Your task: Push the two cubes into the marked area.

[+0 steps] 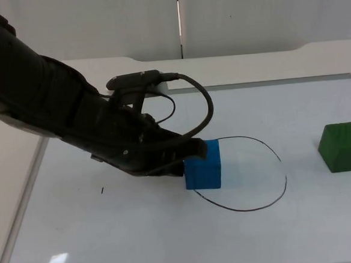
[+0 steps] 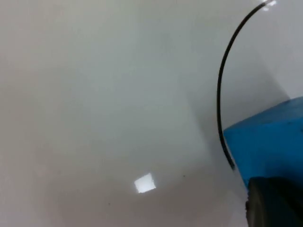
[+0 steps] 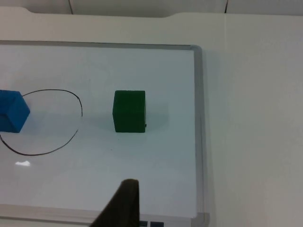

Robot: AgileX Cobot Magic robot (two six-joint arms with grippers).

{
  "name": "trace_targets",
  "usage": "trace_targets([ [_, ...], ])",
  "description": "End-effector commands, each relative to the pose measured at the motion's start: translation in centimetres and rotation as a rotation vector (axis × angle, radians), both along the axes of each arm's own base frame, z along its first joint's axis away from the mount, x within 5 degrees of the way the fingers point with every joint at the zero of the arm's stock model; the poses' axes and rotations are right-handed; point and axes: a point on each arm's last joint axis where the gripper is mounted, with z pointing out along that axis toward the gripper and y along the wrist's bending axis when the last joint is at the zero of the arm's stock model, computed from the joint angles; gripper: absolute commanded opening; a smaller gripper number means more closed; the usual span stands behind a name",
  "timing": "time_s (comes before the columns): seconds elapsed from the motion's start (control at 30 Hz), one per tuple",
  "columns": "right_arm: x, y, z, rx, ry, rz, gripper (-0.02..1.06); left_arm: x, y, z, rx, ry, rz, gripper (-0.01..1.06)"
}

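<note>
Where unlabelled, blue cube (image 1: 203, 168) against left end effector (image 1: 196, 148).

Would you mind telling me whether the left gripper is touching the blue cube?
Touching: in the top view the left gripper presses against the blue cube with no visible gap.

Blue cube (image 1: 203, 171) — plain, unpatterned; green cube (image 1: 344, 147) — darker on its shaded sides. Marked area (image 1: 251, 174) — thin black outline drawn on the glossy white worktop (image 1: 171, 240). Left claw (image 1: 195, 149) black. Partition wall (image 1: 263, 14) pale grey.
</note>
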Motion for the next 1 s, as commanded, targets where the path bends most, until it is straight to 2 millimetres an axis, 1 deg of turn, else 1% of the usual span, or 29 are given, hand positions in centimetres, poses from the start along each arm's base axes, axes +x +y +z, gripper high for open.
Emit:
trace_targets([
  [0.0, -0.02, 0.00, -0.03, 0.001, -0.006, -0.007, 1.05, 0.04, -0.40, 0.26, -0.024, 0.001, -0.002, 0.00],
  [0.97, -0.02, 0.00, -0.03, 0.001, -0.006, -0.007, 1.05, -0.09, -1.04, 0.65, -0.102, 0.009, -0.026, 0.00],
])
